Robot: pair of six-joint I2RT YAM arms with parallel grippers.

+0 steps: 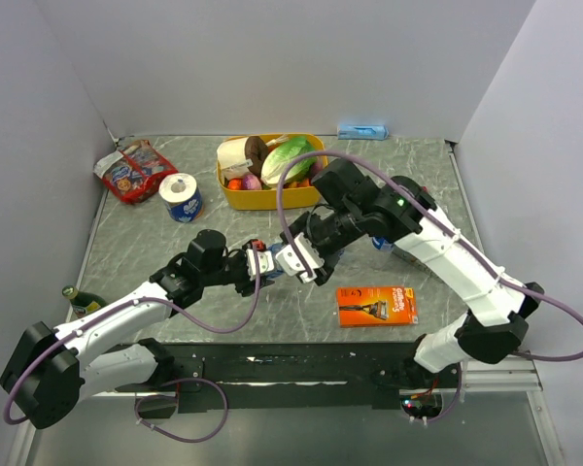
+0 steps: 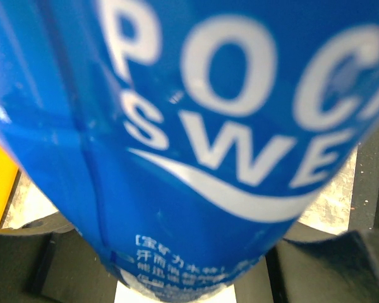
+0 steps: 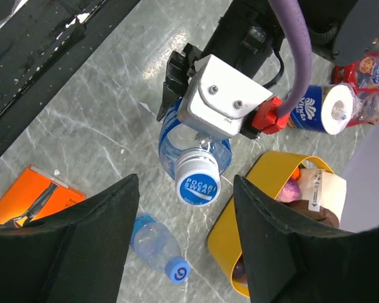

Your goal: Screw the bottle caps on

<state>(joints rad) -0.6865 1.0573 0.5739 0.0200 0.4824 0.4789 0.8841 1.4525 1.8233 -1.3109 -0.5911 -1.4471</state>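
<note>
L gripper (image 1: 260, 262) is clamped round a bottle (image 3: 172, 136) mid-table, neck pointing at the R wrist cam. A blue cap (image 3: 198, 180) sits on the neck; how far it's screwed down I can't tell. R gripper (image 1: 298, 260) is close in front, its fingers (image 3: 101, 240) apart, one either side of the cap w/o touching it. Second bottle (image 3: 150, 238) stands capped on the table (image 3: 82, 126), near the yellow box (image 3: 265, 170).
</note>
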